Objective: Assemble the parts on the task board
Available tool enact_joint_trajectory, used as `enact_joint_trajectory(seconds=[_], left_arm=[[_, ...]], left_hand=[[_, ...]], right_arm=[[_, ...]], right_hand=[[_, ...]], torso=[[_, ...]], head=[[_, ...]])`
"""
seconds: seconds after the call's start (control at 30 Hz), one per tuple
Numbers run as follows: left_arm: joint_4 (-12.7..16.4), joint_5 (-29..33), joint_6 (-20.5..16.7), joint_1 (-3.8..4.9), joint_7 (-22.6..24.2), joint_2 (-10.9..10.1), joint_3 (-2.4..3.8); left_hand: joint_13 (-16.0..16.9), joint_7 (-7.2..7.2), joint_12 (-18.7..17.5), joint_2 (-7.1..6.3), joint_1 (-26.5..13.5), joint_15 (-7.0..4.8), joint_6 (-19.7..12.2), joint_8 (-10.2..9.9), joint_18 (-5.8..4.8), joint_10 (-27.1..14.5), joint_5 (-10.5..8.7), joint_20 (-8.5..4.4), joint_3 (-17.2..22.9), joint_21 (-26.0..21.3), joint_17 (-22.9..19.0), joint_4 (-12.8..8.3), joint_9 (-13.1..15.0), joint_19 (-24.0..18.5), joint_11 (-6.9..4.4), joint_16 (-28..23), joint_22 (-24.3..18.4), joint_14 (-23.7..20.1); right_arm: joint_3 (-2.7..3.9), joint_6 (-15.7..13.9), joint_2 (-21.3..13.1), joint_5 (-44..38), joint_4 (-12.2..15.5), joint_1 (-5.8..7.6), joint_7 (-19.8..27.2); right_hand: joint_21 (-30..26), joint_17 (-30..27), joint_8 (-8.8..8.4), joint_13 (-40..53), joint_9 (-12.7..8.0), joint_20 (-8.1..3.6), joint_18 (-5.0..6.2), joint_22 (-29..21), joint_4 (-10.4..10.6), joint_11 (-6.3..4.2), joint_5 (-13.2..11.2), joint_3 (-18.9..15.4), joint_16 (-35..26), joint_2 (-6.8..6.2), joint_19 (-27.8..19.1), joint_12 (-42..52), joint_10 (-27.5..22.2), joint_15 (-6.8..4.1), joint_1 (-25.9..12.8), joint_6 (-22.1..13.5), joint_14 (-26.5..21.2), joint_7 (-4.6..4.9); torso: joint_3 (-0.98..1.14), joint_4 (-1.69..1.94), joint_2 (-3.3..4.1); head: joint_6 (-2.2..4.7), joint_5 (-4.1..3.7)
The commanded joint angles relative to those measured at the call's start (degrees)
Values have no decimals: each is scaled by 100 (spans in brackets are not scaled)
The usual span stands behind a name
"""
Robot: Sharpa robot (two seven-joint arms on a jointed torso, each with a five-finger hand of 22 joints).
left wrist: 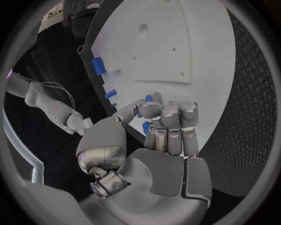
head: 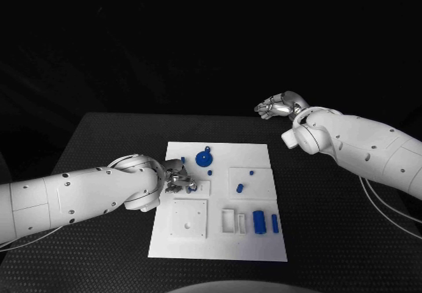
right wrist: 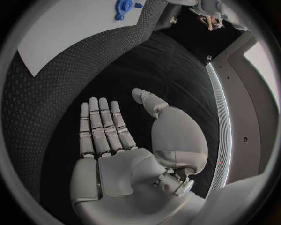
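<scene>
The white task board (head: 220, 244) lies mid-table. My left hand (head: 178, 179) hovers over its left side, fingers curled. Between thumb and fingertips it pinches a small blue peg (left wrist: 148, 98), mostly hidden by the fingers (left wrist: 170, 115). A blue gear (head: 204, 160) lies just beyond that hand, and two small blue pegs (head: 239, 188) stand to its right. A blue cylinder (head: 260, 221) and a blue bar (head: 275, 223) lie near the board's front right. My right hand (head: 278, 107) hangs above the table's far edge, off the board. Its palm (right wrist: 111, 159) is flat and holds nothing.
A square white plate (head: 189, 218) with holes sits at the board's front left, with narrow white frames (head: 233, 221) beside it. The black table (head: 105, 140) surrounds the board. The board's far corner (right wrist: 76, 28) and gear (right wrist: 123, 6) show past my right hand.
</scene>
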Motion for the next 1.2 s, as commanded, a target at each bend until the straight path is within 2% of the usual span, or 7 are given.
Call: enact_joint_trajectory(seconds=[0.03,0.5,0.63,0.77,1.2], left_arm=[[9,-49,-215,-5,54,1,-2],[-8,-46,72,10,-8,21,1],[-19,-47,126,10,-19,27,1],[-20,-47,232,11,-45,33,1],[-80,-140,41,14,-59,38,1]], left_hand=[[-9,-374,2,60,16,-193,706,-7,52,-97,4,-586,654,25,-3,-600,1,-23,-128,5,65,85],[-13,-393,7,39,0,-200,758,17,58,-102,36,-592,686,34,-8,-604,7,-13,-146,9,65,94],[-6,-422,44,-25,-51,-212,835,67,62,-92,307,-597,716,53,-8,-604,30,-3,-173,34,67,112],[-7,-429,51,-28,-73,-213,856,91,61,-94,374,-597,717,57,-11,-601,39,-2,-179,38,66,112],[-9,-431,54,-25,-84,-212,862,102,61,-96,391,-596,717,58,-13,-601,43,-4,-181,40,66,110]], right_arm=[[3,84,8,-7,-6,-1,62],[2,115,17,-7,-22,-4,49],[2,119,24,-7,-33,-5,45],[2,129,32,-7,-40,-11,43],[1,136,35,-7,-44,-18,43]], right_hand=[[-36,-12,17,-8,-6,-8,-56,8,-35,-6,33,-12,-4,39,-36,-29,30,21,0,-8,-17,38],[-41,-29,20,-32,-11,-4,-57,19,-43,-6,56,-18,-4,49,-49,-31,38,26,-5,-3,-25,38],[-43,-34,20,-38,-12,-4,-57,22,-47,-6,64,-18,-4,51,-53,-32,39,27,-4,-3,-27,38],[-44,-40,20,-48,-15,-2,-56,27,-52,-6,79,-18,-2,54,-56,-34,41,28,-2,-3,-29,39],[-49,-58,22,-73,-21,1,-55,38,-66,-5,100,-6,-1,75,-66,-36,48,33,11,0,-37,41]], torso=[[0,-2,-1],[4,-2,0],[6,-1,-2],[6,-1,0],[0,4,-1]], head=[[0,-5],[11,-14],[13,-12],[7,-10],[3,5]])
